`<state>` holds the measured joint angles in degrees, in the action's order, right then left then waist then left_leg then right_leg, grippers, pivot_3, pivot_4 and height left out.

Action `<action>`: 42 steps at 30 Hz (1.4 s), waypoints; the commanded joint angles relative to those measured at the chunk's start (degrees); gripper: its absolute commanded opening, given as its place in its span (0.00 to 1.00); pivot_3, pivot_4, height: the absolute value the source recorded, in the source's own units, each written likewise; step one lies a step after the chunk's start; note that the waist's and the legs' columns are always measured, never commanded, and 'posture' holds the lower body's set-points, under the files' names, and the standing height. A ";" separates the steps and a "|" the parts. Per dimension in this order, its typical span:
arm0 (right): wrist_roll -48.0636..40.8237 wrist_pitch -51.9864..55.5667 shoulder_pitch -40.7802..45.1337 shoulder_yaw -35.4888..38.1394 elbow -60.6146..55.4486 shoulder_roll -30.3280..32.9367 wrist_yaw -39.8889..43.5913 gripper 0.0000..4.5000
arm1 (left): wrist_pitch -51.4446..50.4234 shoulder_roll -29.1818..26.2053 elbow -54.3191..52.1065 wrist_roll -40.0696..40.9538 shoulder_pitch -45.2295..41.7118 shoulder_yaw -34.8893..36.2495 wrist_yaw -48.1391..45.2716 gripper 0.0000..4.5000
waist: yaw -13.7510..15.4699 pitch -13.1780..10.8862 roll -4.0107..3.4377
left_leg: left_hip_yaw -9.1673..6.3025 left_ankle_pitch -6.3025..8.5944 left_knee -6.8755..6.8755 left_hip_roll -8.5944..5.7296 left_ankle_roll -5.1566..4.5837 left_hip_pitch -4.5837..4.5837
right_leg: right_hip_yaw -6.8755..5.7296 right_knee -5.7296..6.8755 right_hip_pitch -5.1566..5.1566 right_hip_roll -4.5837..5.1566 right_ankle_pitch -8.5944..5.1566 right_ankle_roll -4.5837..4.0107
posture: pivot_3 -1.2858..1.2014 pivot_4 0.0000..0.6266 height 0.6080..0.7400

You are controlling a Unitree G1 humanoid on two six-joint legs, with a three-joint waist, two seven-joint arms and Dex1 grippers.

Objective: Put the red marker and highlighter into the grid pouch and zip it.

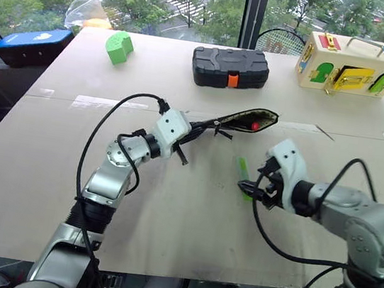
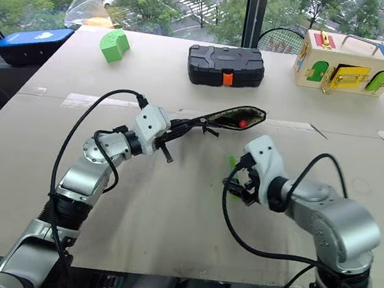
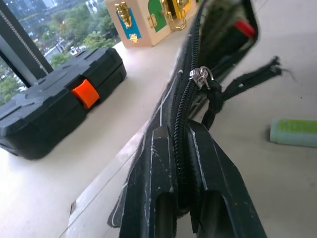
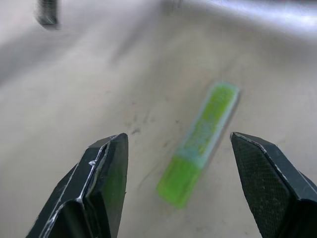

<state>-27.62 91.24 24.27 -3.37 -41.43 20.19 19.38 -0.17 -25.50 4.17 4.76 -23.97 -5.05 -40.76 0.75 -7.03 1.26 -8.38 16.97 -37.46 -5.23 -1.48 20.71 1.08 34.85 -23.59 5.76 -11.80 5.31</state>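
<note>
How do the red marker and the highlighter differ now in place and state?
The red marker sits inside the open grid pouch, held up by the shut left gripper; the highlighter lies bare on the table. The open right gripper brackets the highlighter, not the marker. Neither is gripped directly.

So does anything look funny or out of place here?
Just the highlighter: it lies bare on the table, outside the grid pouch, while the red marker already shows inside the pouch's open mouth. Nothing looks spilled or broken.
</note>
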 commanded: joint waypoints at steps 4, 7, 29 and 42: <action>7.18 -6.44 -1.97 -7.45 7.17 -2.96 -8.40 0.73 | 1.30 -0.75 -2.81 -0.04 -0.28 0.18 -0.52 0.00 | -0.02 0.00 0.00 | 0.00 -0.01 0.00 -0.05 0.01 -0.01 | -0.01 0.01 0.00 0.01 0.00 0.00 | 0.52 0.24 1.00; 9.88 -8.46 -3.67 -10.81 8.89 -1.55 -10.48 0.62 | 1.25 -0.76 -3.83 -0.31 0.25 -0.09 -0.45 0.00 | -0.13 0.02 0.00 | -0.01 -0.01 0.00 -0.08 0.01 -0.01 | -0.03 0.00 0.00 0.01 0.00 0.00 | 0.52 0.24 1.00; -9.20 1.26 3.66 10.17 -8.29 21.11 11.52 0.16 | 12.91 -1.30 -0.42 -2.37 3.17 -3.24 -3.94 0.00 | 0.02 0.02 -0.03 | -0.01 -0.01 0.01 -0.05 -0.01 -0.03 | -0.13 -0.06 0.10 0.03 0.00 0.00 | 0.52 0.24 1.00; -3.72 -7.92 11.26 -6.83 5.78 25.25 9.67 0.16 | 18.61 -1.40 -1.87 -4.26 5.61 -5.59 -4.46 0.00 | 0.02 0.03 -0.03 | -0.02 -0.01 0.01 -0.07 -0.02 0.00 | -0.15 -0.08 0.07 0.14 0.00 0.00 | 0.52 0.24 1.00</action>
<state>-32.10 85.30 33.89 -9.58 -36.17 45.18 28.67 16.88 -26.81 4.96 0.28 -18.27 -10.61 -45.31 0.76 -7.00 1.24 -8.41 16.96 -37.45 -5.30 -1.50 20.72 0.92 34.77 -23.52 5.90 -11.80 5.31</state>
